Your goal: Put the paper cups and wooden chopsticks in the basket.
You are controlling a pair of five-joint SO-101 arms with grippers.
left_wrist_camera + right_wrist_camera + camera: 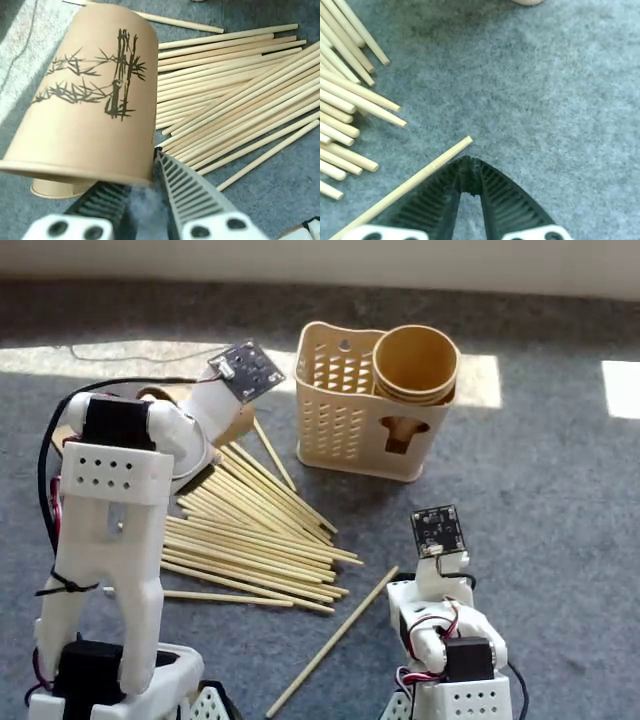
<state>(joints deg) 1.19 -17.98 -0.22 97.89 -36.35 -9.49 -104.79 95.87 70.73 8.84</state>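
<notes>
Left gripper (145,175) is pinching a paper cup (95,95) by its rim, jaws closed on the wall; chopsticks (260,540) are lying fanned on grey carpet (540,480) beside it; basket (345,415) is standing beyond them, holding stacked cups (415,365); right gripper (467,162) is hovering with jaws closed, empty, just beside a stray chopstick (400,189).

Behind and right of your chopstick pile (262,538) stands the basket (345,415), with stacked cups (415,362) in its right end. A paper cup (90,100) sits left of the pile. One stray chopstick (335,640) lies before the pile, to its right.
</notes>
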